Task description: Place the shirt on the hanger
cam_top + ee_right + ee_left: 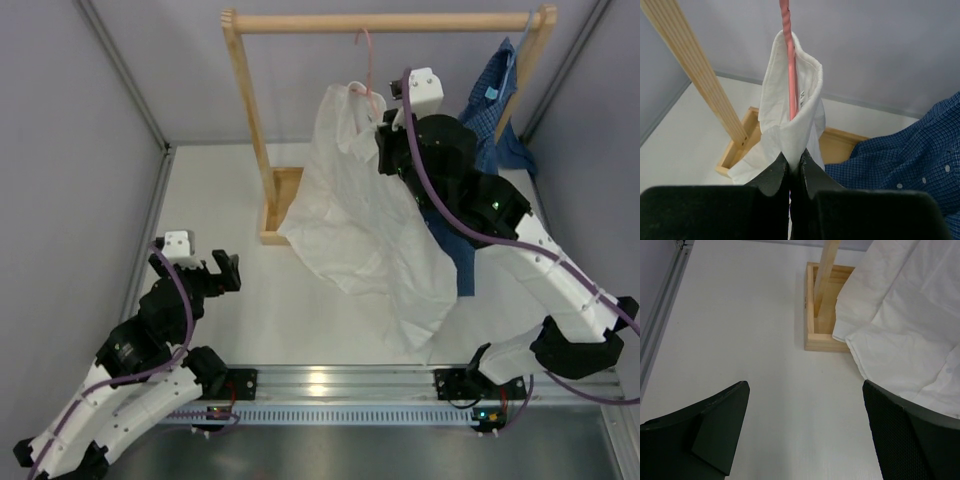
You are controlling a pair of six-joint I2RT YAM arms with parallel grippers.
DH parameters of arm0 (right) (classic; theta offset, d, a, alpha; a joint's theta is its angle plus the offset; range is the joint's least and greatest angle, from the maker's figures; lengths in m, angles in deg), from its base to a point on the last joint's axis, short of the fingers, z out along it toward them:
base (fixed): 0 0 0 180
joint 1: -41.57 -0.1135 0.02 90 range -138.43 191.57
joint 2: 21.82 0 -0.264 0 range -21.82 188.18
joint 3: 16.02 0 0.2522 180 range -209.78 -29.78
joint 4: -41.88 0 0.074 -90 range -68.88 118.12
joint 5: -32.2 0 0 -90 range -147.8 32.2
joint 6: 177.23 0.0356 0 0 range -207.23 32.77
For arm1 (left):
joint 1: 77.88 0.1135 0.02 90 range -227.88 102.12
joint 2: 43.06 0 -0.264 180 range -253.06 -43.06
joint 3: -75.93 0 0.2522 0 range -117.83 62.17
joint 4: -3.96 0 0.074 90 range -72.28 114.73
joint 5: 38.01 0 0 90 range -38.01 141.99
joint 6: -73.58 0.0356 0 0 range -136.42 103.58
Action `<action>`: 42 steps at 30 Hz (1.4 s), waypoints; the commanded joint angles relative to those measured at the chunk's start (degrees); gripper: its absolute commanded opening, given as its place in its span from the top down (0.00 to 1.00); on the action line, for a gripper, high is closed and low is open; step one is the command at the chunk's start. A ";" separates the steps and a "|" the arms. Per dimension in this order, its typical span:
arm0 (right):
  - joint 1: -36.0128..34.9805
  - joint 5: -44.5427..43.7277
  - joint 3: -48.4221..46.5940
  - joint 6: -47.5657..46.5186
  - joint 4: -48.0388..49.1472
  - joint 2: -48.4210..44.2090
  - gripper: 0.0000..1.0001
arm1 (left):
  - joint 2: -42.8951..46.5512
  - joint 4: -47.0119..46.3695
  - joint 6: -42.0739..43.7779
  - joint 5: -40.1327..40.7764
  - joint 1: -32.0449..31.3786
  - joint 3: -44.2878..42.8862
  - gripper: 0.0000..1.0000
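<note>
A: From the top camera, what does the rack's wooden base frame (278,205) hold?

B: Only the rack's post (250,110). The white shirt (365,230) drapes past it down to the table (230,200). The collar is up at the pink hanger (366,60), below the rail (390,22). The right arm reaches high, with the right gripper (385,120) at the collar. The left arm is folded low, and the left gripper (195,265) is well apart from the shirt.

A: And the left wrist?

B: The left gripper (805,390) has its fingers spread wide with nothing between them. It hangs over bare table, facing the base frame (822,342). The shirt's hem (900,340) overlaps the frame's corner.

A: The right wrist?

B: It shows what the others hide. The right gripper (792,160) is pinched together on the collar (785,100), and the hanger's wire (790,60) runs down inside it. A blue checked shirt (900,155) hangs just beside.
</note>
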 commanded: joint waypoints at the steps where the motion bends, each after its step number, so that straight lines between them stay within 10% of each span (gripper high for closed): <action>1: 0.89 -3.64 -8.03 2.65 9.41 2.31 1.00 | -2.06 -3.29 -0.83 0.02 0.31 0.05 0.02; 25: 4.50 -9.62 -23.09 11.18 3.43 20.61 1.00 | -2.94 -3.21 -0.92 2.91 5.67 0.50 0.02; 28: 3.45 -10.15 -20.45 12.23 3.43 19.12 0.69 | -3.11 -2.42 -1.80 5.90 7.51 0.06 0.02; 29: 2.66 -10.50 -19.92 12.32 3.52 18.76 0.37 | -3.29 -2.42 -1.89 6.26 8.73 -0.21 0.02; 31: 1.61 -11.46 -18.86 11.71 3.43 17.01 0.04 | -4.16 -2.33 -1.80 6.61 10.06 -0.56 0.02; 35: -1.56 -12.79 -10.89 10.04 5.97 8.50 0.00 | -6.44 -2.50 -1.45 3.81 15.32 -0.91 0.02; 42: -2.18 -8.21 30.17 10.30 10.80 -19.62 0.00 | -8.03 -3.56 1.35 -1.65 20.44 -0.74 0.02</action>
